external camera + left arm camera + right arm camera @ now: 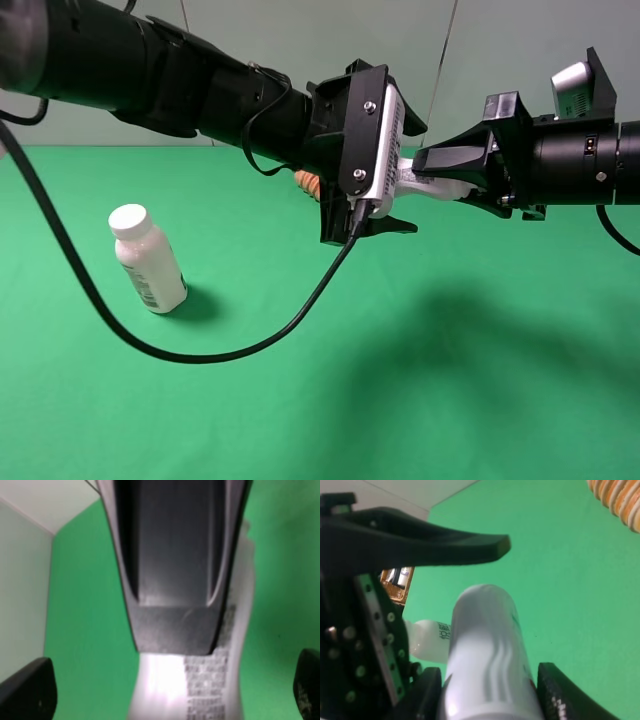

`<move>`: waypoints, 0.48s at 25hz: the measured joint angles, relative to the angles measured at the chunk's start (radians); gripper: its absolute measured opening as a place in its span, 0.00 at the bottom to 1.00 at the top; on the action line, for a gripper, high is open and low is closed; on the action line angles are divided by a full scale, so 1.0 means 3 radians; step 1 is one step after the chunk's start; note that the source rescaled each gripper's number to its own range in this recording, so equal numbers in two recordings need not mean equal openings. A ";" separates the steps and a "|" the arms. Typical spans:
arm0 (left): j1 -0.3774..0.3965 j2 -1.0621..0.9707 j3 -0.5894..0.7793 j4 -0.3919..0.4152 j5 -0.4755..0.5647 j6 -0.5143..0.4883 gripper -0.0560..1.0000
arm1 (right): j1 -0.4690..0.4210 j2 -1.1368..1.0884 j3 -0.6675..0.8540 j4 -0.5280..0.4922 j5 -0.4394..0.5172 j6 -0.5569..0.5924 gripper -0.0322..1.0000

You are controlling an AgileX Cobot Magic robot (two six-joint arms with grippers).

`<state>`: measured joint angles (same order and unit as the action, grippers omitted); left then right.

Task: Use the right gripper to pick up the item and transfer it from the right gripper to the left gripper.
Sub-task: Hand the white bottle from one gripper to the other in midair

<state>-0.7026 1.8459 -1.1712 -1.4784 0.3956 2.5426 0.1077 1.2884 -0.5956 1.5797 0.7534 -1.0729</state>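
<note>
Item [440, 188]: held aloft, clamped in the closed right gripper [432, 172]; left gripper [165, 687]: jaws spread wide, straddling the item's free end; step: handover, midway; next, by my reckoning: left closes squarely, then right releases.

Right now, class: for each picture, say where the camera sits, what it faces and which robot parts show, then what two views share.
Exterior high: off the arms, mounted high, looking slightly down across the green table; shows both arms, the left gripper and the right gripper tip to tip.
Left wrist: on the left arm, facing along its open fingers at the item.
Right wrist: on the right arm, facing along its fingers, shut on the item.
Shared: both wrist views show the item.
</note>
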 joint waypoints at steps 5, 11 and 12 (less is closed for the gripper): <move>0.0000 0.0070 -0.0002 -0.0318 -0.0011 0.0256 0.94 | 0.0000 0.0000 0.0000 0.0000 -0.0001 0.0000 0.07; 0.0000 0.0203 -0.0065 -0.0670 -0.0019 0.0481 0.91 | 0.0000 0.0000 0.0000 -0.0001 -0.0001 0.0000 0.07; 0.0000 0.0224 -0.0082 -0.0691 -0.0019 0.0491 0.91 | 0.0000 0.0000 0.0000 -0.0001 -0.0001 0.0000 0.07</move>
<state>-0.7026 1.9132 -1.1957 -1.6856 0.3899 2.6898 0.1077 1.2884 -0.5956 1.5793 0.7530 -1.0729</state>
